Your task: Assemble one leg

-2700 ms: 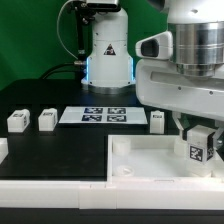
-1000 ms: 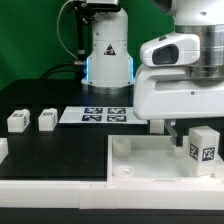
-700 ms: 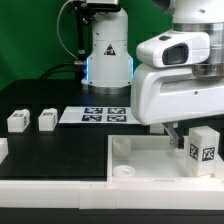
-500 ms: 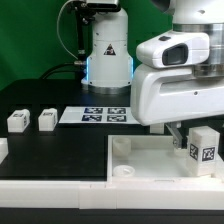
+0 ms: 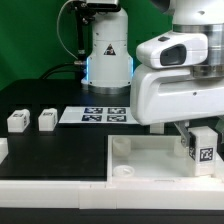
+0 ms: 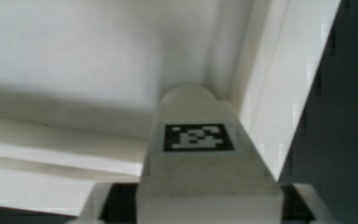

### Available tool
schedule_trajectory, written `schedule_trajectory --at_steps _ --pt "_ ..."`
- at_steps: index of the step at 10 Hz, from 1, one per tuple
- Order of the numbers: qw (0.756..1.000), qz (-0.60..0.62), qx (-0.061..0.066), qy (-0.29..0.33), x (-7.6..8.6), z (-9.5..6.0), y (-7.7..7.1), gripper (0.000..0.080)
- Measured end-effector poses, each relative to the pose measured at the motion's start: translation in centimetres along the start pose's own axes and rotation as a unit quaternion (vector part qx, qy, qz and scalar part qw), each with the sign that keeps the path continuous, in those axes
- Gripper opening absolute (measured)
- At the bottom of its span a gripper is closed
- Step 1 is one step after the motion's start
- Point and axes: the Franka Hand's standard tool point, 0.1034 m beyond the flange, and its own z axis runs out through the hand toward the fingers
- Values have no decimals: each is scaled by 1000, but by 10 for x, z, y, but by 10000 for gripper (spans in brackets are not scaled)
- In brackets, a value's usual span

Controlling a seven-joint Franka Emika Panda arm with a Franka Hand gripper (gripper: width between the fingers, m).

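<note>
Layout on the table, exterior view

The marker board [image 5: 104, 115] lies on the table [image 5: 60, 150] in front of the robot base [image 5: 107, 50]. Two loose legs [image 5: 17, 121] [image 5: 46, 120] lie side by side toward the exterior view's left of the marker board, slightly apart. The large flat piece [image 5: 150, 160] lies in front, toward the exterior view's right. Above its right part hangs the gripper [image 5: 197, 135] with a leg [image 5: 204, 148] between its fingers; in the wrist view that leg [image 6: 197, 150] sits over the flat piece [image 6: 87, 70], near its raised edge
</note>
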Motion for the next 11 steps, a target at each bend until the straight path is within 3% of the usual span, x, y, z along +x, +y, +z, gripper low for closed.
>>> schedule_trajectory --at_steps 2,5,8,9,10,11 --pt "989 149 -1 0 0 0 1 291" --pt "947 323 2 -2 0 1 2 292" --pt "874 485 -2 1 1 1 2 292" --pt "831 556 9 2 2 1 3 292" --pt "814 581 9 2 2 1 2 292" --pt "815 580 9 1 2 2 2 292"
